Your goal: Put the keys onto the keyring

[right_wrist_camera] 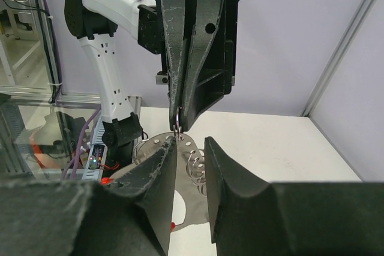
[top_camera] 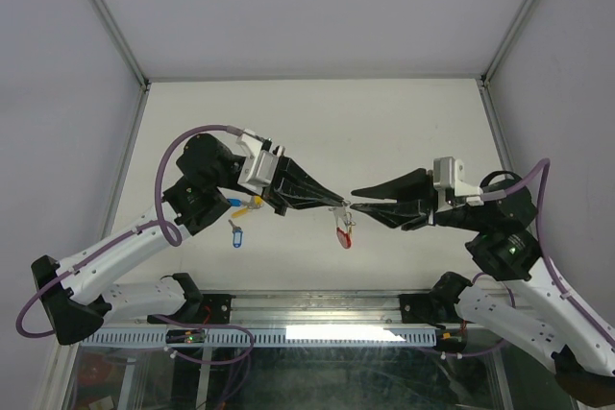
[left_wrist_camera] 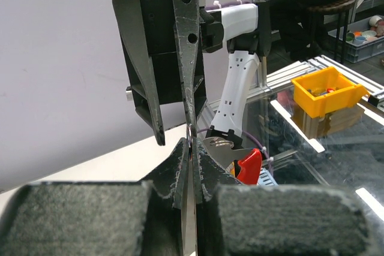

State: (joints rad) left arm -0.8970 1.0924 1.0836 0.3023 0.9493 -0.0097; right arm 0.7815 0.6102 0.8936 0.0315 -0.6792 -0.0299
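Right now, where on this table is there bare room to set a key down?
Barest: the far half of the table, behind the left fingers and right fingers, up to the rear wall. A smaller patch lies between the blue-tagged key and the red keyring. Crowded: mid-table, where those fingers meet.

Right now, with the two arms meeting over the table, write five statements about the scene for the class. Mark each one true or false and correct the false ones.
1. The left arm's jaws are shut on the keyring. True.
2. The right arm's jaws are pressed tight together. False: a gap shows between them.
3. A blue key lies on the table, left of the keyring. True.
4. The keyring rests at the far edge of the table. False: it is near the middle, where both pairs of jaws meet.
5. The blue key already hangs on the keyring. False: it lies on the table, well apart from it.
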